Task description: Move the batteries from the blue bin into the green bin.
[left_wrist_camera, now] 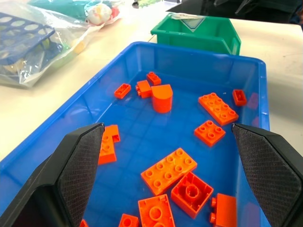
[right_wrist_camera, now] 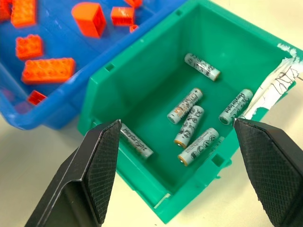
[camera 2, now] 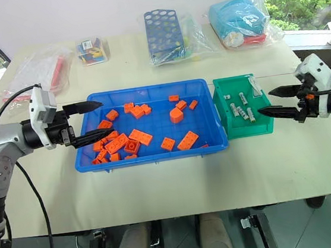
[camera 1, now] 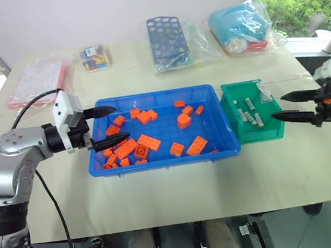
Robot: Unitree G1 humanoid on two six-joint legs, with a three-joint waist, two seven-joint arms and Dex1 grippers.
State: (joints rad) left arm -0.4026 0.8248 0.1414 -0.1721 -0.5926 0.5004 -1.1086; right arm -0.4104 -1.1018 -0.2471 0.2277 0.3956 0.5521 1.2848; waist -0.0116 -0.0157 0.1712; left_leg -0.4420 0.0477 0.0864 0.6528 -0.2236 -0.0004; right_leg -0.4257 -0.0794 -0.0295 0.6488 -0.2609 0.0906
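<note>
- Six batteries (right_wrist_camera: 191, 125) lie in the green bin (camera 1: 233, 109); blue bin (camera 1: 211, 92) shows only orange blocks (camera 1: 148, 142).
- Both grippers, left (camera 1: 107, 127) and right (camera 1: 287, 106), open, empty.
- We'd scan under blocks before quitting.

Orange blocks (camera 1: 148, 141) scattered loose, most toward the left end, one rounded piece (camera 1: 183, 120) near the middle; at the far edge of the cream table (camera 1: 161, 190), a blue perforated rack (camera 1: 167, 40) in a clear bag; right of it, a bagged light-blue bundle (camera 1: 240, 25); left of it, a small packet of coloured bits (camera 1: 95, 57); far left, a flat clear bag with red inside (camera 1: 38, 80).
</note>
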